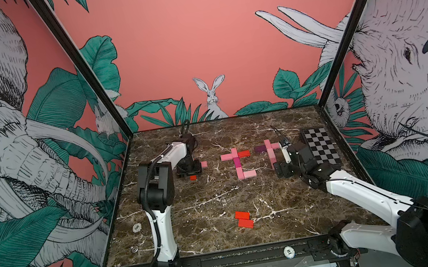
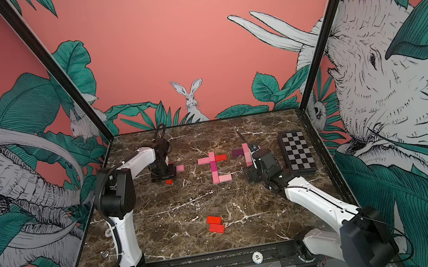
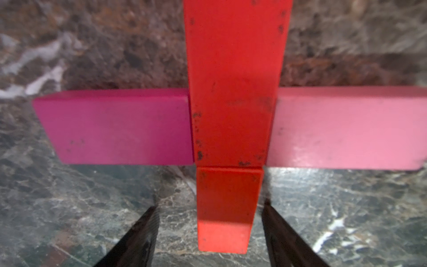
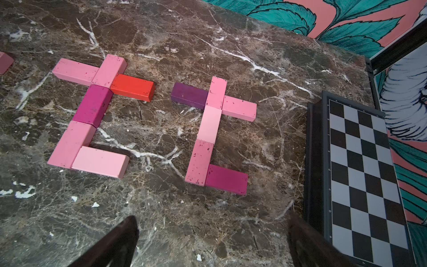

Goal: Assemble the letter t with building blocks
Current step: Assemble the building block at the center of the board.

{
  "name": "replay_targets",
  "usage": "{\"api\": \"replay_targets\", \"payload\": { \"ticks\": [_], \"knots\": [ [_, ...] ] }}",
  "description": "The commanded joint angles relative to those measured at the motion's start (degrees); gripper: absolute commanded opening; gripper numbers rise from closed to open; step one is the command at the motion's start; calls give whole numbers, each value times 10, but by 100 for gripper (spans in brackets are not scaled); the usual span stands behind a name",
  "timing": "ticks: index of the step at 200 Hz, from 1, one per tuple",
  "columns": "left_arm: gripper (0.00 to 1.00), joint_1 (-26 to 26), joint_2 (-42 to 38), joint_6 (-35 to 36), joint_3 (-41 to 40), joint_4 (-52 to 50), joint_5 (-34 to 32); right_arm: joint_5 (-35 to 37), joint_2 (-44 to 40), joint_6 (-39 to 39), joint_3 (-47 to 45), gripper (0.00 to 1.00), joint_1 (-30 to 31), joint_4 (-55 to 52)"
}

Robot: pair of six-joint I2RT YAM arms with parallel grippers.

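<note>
**Nearly there: two letters done, a third half built**

Just beside the checkered board (image 1: 321,148) lies a finished t (image 4: 209,129) in pink, magenta and dark purple. A second t (image 4: 92,106), also complete, lies one place farther from the board.

Farthest from the board, the third letter so far has:
- a red block (image 3: 233,92) as its stem;
- a magenta block (image 3: 115,127) and a pink block (image 3: 346,129) butted against its sides;
- a second red block (image 3: 227,208) continuing the stem.

The left claw (image 3: 209,205) straddles that lower block with its fingers spread and gripping nothing. The right claw (image 4: 212,216) hangs wide open and empty, near the board.

Judging by the finished letters, the third one probably lacks a stem piece and a foot. Two spare red blocks (image 1: 243,219) lie on the bench (image 1: 191,217), well away from the board. All the blocks are flat, matte and scuffed.
</note>
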Motion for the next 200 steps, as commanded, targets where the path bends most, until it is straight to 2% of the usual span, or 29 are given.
{"api": "replay_targets", "payload": {
  "ticks": [1, 49, 98, 121, 152, 178, 200],
  "knots": [
    [79, -3, -24, 16, -41, 19, 29, -3, 1, 1, 6, 98, 2, 17],
    [88, -6, -117, 53, -93, 36, 61, 0, 5, 1, 9, 98, 2, 11],
    [89, -19, -225, 133, -130, 27, 84, 8, 1, 10, 16, 98, 2, -8],
    [88, -62, -284, 194, -155, 42, 107, 15, -11, 18, 22, 98, 1, -18],
    [87, -153, -321, 278, -159, 28, 91, 25, -18, 29, 27, 98, -1, -32],
    [78, -195, -343, 339, -173, 30, 129, 28, -24, 41, 25, 98, -3, -36],
    [76, -235, -360, 403, -203, 37, 162, 38, -27, 44, 25, 98, -4, -45]
  ]
}}
